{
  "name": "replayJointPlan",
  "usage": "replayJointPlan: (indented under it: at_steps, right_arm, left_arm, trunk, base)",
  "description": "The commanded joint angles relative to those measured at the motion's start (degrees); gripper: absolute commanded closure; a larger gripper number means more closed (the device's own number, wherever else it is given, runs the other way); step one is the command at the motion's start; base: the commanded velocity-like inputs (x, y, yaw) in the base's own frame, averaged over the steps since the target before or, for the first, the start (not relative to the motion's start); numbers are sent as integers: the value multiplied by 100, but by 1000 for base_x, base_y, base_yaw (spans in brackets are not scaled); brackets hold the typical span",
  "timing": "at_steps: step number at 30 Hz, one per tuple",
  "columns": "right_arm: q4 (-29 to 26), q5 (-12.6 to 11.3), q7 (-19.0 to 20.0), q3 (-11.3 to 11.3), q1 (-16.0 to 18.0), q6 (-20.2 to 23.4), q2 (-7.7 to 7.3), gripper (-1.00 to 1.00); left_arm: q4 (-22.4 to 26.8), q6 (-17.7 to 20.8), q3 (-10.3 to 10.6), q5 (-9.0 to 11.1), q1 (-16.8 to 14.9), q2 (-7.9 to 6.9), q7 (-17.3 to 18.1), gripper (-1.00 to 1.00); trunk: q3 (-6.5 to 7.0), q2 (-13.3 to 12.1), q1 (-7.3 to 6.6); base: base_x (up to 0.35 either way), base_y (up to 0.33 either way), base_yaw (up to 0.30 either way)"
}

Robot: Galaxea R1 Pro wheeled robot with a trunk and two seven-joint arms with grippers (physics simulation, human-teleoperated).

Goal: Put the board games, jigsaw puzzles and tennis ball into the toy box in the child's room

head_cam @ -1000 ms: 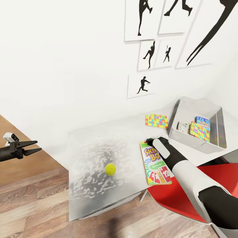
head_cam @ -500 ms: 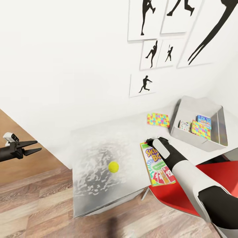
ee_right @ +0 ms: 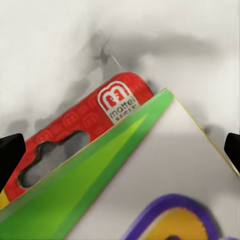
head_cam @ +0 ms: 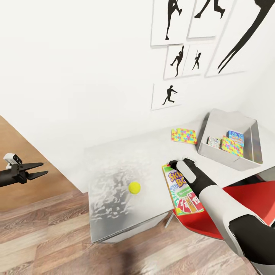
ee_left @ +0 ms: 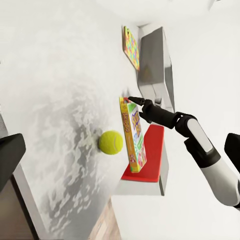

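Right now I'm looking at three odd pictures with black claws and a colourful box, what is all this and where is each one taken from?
It is a simulated two-armed robot. One picture looks down from its head; the others come from cameras by each gripper. On the pale table lie a tennis ball, a SKIP BO board game and a jigsaw puzzle. The grey toy box already holds some toys. The right gripper is at the game's far edge, its fingers apart on either side, the game gripped between them. The left gripper hangs off the table's side, holding nothing.
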State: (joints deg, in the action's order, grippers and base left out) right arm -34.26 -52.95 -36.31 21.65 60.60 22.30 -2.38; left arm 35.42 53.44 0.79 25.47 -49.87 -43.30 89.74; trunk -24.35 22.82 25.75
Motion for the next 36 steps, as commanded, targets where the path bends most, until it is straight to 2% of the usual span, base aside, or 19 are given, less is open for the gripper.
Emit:
replayJointPlan:
  at_steps: [1, 20, 36]
  right_arm:
    - [-5, -66, -43, 41, 4, 28, -10, -100]
    - [-2, -67, -43, 39, 5, 30, -13, -100]
    - [-242, -63, -51, 31, 18, -20, -28, -100]
  left_arm:
    - [0, 61, 9, 0, -5, -3, 26, -100]
    - [0, 61, 9, -2, -5, -3, 26, -100]
    - [0, 61, 9, -7, -5, -3, 26, -100]
  trunk:
    - [-10, 10, 3]
    - [-10, 10, 3]
    - [-10, 10, 3]
  base:
    - [-47, 17, 0]
    - [-90, 46, 0]
    - [-6, 4, 0]
